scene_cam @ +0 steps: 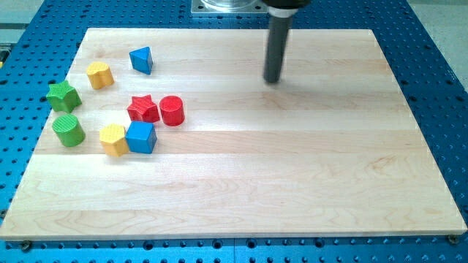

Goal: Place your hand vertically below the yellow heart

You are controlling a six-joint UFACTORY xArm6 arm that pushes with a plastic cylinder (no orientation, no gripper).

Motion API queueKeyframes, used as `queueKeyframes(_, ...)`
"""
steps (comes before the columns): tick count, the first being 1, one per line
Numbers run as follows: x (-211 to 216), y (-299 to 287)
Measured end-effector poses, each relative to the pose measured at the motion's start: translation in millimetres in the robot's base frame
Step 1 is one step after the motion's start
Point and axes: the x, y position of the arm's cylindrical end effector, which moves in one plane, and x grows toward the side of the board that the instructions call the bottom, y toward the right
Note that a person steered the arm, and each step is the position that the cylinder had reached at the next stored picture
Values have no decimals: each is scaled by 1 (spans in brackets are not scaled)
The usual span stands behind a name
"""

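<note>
My tip rests on the wooden board in the upper middle of the view, far to the right of all the blocks. A yellow hexagon lies at the view's left, touching the blue cube on its right. A second yellow block, the heart, lies higher up at the left. My tip is well to the right of the yellow heart, at about the same height in the view.
A blue triangle lies near the top left. A green star and a green cylinder sit by the left edge. A red star and a red cylinder lie side by side above the blue cube.
</note>
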Motion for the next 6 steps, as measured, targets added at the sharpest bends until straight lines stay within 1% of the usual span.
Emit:
queueKeyframes(1, 0, -43)
queueKeyframes(3, 7, -163)
queueKeyframes(4, 33, -182)
queueKeyframes(5, 45, -209)
queueKeyframes(6, 46, -251)
